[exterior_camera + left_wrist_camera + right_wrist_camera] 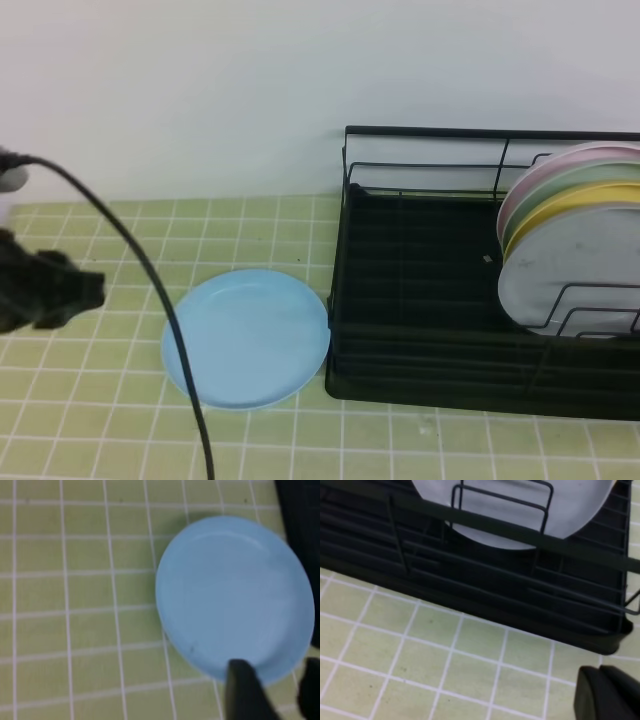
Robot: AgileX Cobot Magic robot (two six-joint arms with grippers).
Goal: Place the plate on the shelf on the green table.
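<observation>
The plate (pixel 246 338) lies flat on the green table (pixel 90 430), its right edge just beside, possibly touching, the left wall of the shelf (pixel 400 300); it is not yet in the rack. My left gripper (pixel 280 687) shows at the bottom of the left wrist view as two dark fingers with a clear gap between them, so partly parted, nothing held. One finger overlaps the near rim of the plate in that view; whether it touches, I cannot tell. The plate lies ahead of this gripper and slightly to the left in that view, with the shelf's dark edge at the far right of the frame. The plate is round, so no long axis to align to; the rim is the only place to grip. The shelf runs wide, left to right, with white, yellow, green and pink plates (pixel 570 250) standing in its right end; the left part looks free. My right gripper (pixel 607 692) is closed and empty, low over the tiles just in front of the shelf's near right corner, well apart from the plate. Judgement: left arm is nearer; the pick falls to it.
</observation>
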